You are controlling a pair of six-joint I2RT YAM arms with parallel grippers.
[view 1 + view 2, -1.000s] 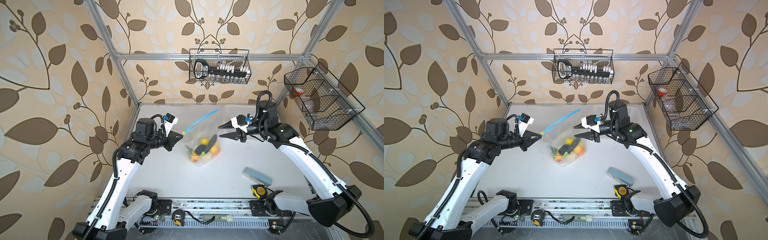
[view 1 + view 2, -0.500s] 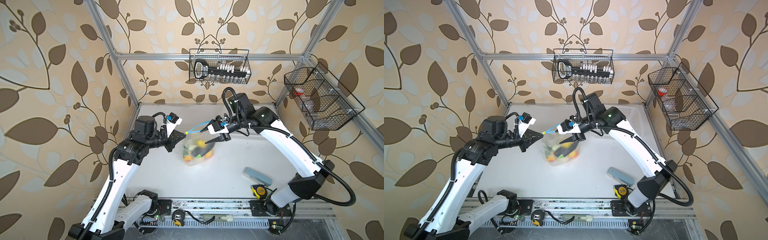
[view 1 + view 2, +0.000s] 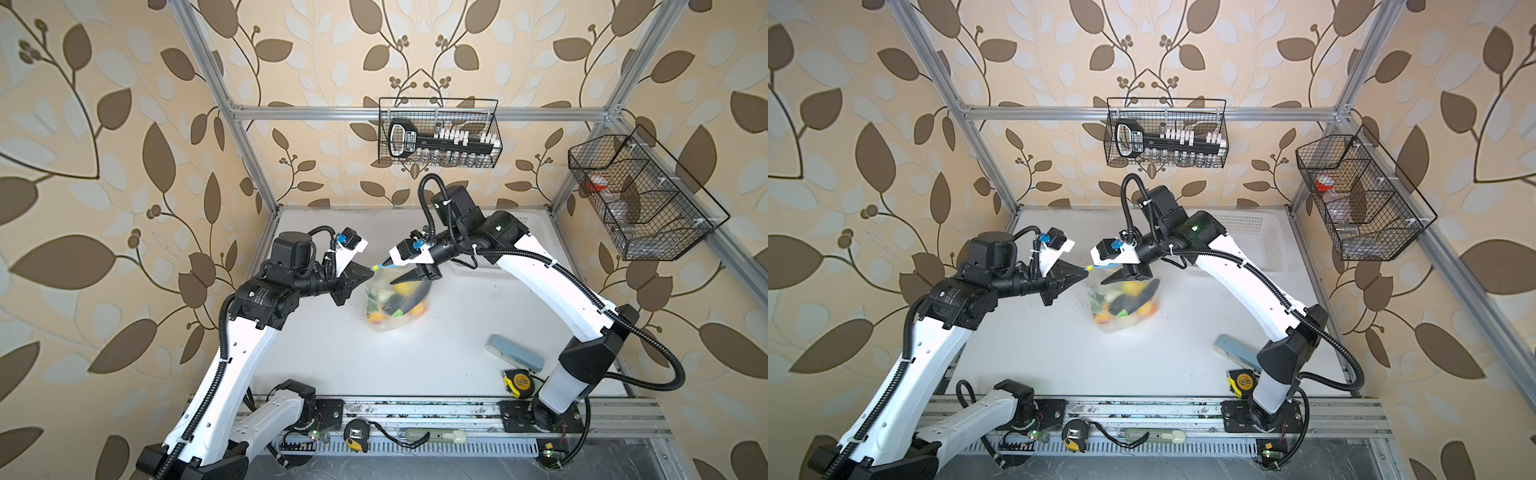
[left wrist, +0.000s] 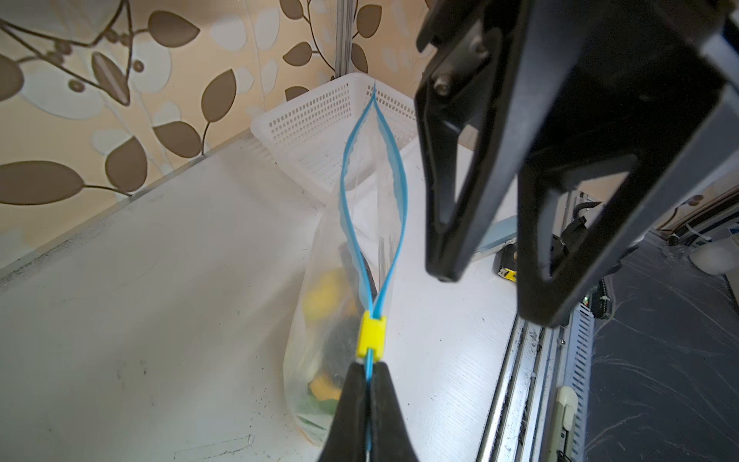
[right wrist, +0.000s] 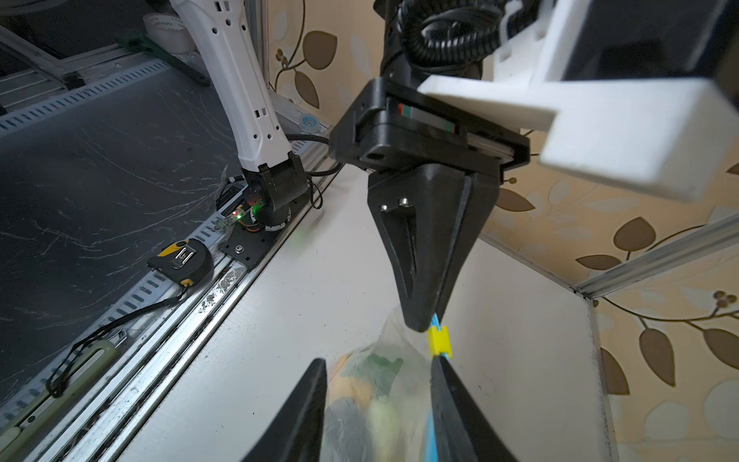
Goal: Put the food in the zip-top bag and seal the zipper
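Bag (image 3: 388,328), food (image 3: 399,301) inside, hangs from left gripper (image 4: 370,364) clamped on zipper (image 4: 344,192) end beside slider (image 4: 372,334); right gripper (image 5: 378,362), jaws apart astride it, may close short of slider, leaving zipper open.

Bright, even light — soft shadows on the white surface (image 3: 332,353); edges bow, right tool (image 5: 378,360) blurred up close.

Walls (image 3: 104,124) on three sides are papered beige with a brown and pale leaf-and-vine pattern. An aluminium frame (image 3: 415,113) runs along the corners and rear wall. One black wire basket (image 3: 436,99) hangs on the rear wall, and a second wire basket (image 3: 656,249) on the side wall. The white bench (image 3: 353,353) is lightly scuffed, with a slotted rail (image 3: 415,409) along its front edge. Dark marbled floor (image 5: 100,160) lies beyond. Lighting is even.
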